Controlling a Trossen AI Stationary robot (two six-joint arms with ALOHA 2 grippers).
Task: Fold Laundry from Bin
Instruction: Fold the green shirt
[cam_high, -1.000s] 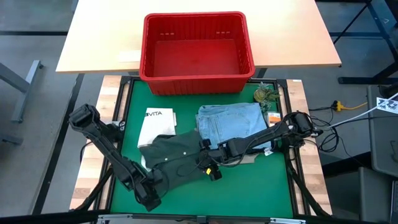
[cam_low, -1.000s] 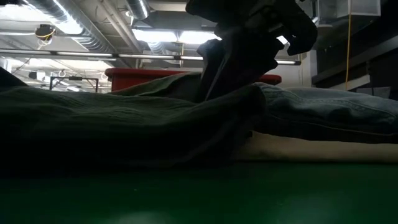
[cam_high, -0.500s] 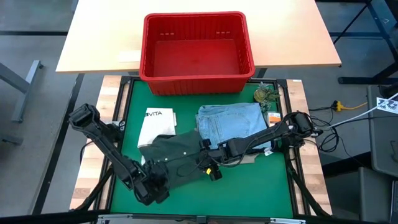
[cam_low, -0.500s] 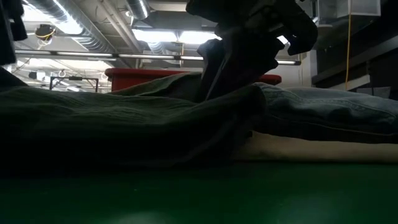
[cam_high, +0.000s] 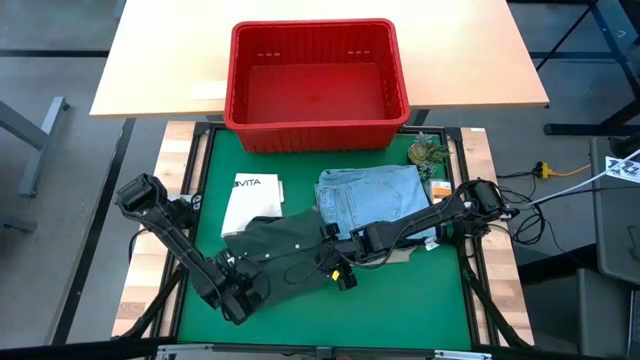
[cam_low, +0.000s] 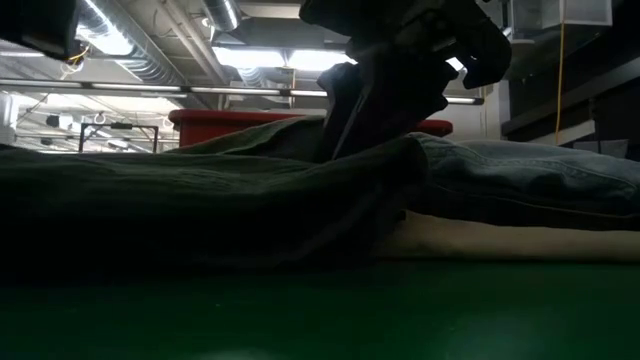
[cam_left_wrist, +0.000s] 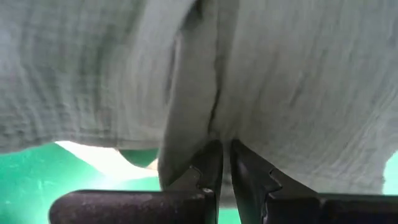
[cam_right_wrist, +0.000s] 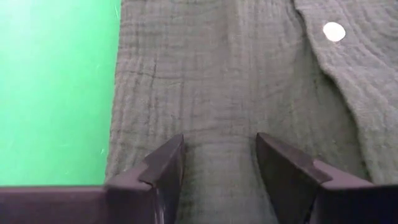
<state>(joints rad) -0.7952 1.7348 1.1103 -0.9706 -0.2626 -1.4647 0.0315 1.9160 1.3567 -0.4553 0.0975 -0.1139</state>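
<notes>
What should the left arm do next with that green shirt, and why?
Probably move over to the shirt's far side and take hold there to start a fold. The left gripper is nearly shut and empty above the dark olive-green shirt, while the right gripper rests open on the cloth, pinning it flat beside the light blue jeans.

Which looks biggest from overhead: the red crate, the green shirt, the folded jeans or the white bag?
1. red crate
2. green shirt
3. folded jeans, though the right arm hides part
4. white bag, partly under the shirt
</notes>
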